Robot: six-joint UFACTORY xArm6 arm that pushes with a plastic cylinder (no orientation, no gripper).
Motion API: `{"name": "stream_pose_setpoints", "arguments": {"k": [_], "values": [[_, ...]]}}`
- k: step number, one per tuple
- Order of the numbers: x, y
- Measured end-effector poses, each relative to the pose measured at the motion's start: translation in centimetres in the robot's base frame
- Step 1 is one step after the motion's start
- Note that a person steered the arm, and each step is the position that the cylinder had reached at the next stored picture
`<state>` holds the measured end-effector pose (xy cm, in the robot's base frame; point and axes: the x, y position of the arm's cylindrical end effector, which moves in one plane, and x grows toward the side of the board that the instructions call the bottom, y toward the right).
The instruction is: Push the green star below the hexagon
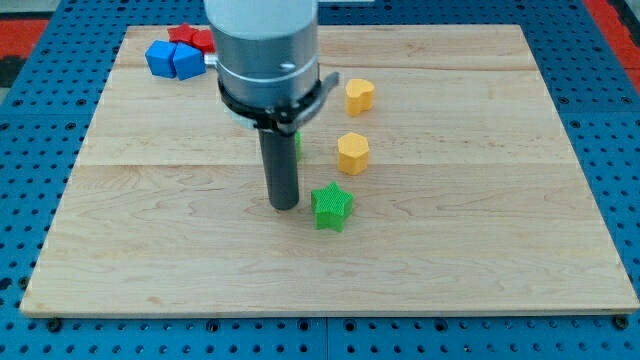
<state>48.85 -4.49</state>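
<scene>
One pale wooden bench (pixel 480 260) fills the view, sitting on a blue studded surround (pixel 620 150). Over it comes the arm's grey cylinder body (pixel 262 45) with a black ring, down from the view's top, and from it the single dark rod drops to my tip (pixel 284 205), planted on the wood near the middle. There is no gripper here at all, just that rod, so nothing opens, closes or holds. Now the blocks, counted: two blue blocks (pixel 172 59) packed together at the view's top left, and red blocks (pixel 192 39) touching them behind, their number hard to tell because the arm cuts them off. Two yellow ones: a yellow heart (pixel 359 96) higher up, the yellow hexagon (pixel 352 153) below it. One green star (pixel 331 207) sits just to the view's right of my tip, near but not clearly touching, below and slightly left of the lower yellow block. A sliver of another green block (pixel 298 143) peeks from behind the rod.
</scene>
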Motion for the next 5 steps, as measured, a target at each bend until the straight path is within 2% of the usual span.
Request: {"name": "stream_pose_setpoints", "arguments": {"k": [1,2,3,5], "values": [[-0.6,3.8],[2.5,4.2],[2.9,4.2],[1.2,5.4]]}}
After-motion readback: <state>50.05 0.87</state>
